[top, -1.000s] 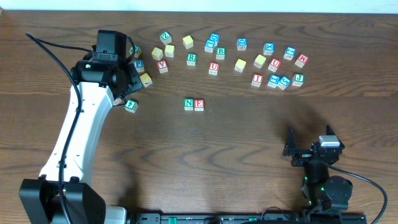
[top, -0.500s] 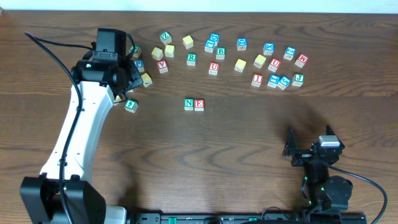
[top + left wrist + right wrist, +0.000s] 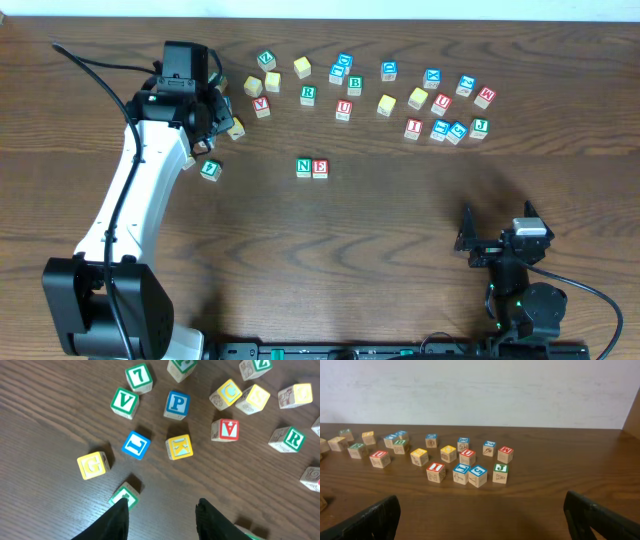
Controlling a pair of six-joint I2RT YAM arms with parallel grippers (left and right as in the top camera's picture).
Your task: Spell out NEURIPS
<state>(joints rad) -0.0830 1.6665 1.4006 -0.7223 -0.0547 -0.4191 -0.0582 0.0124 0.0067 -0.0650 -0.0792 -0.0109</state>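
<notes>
Green N (image 3: 304, 167) and red E (image 3: 320, 168) stand side by side mid-table. In the far row sit red U (image 3: 344, 110), green R (image 3: 308, 95) and red I (image 3: 413, 128). Blue P (image 3: 176, 404) lies ahead of my left gripper (image 3: 162, 510), which hovers open and empty over bare wood. A green-edged cube (image 3: 125, 496) sits by its left fingertip. In the overhead view the left gripper (image 3: 207, 138) is at the far left of the cubes. My right gripper (image 3: 498, 222) rests open and empty at the near right, far from the cubes.
Other cubes lie around the left gripper: green V (image 3: 124, 401), blue L (image 3: 136, 445), yellow G (image 3: 93, 465), a yellow cube (image 3: 179, 446). A cluster with green J (image 3: 500, 473) and several blue cubes sits far right. A white wall runs behind the table.
The left arm's wrist has shifted slightly toward the far edge and right, now covering the P cube from above. No cube has moved. The right arm is still.
</notes>
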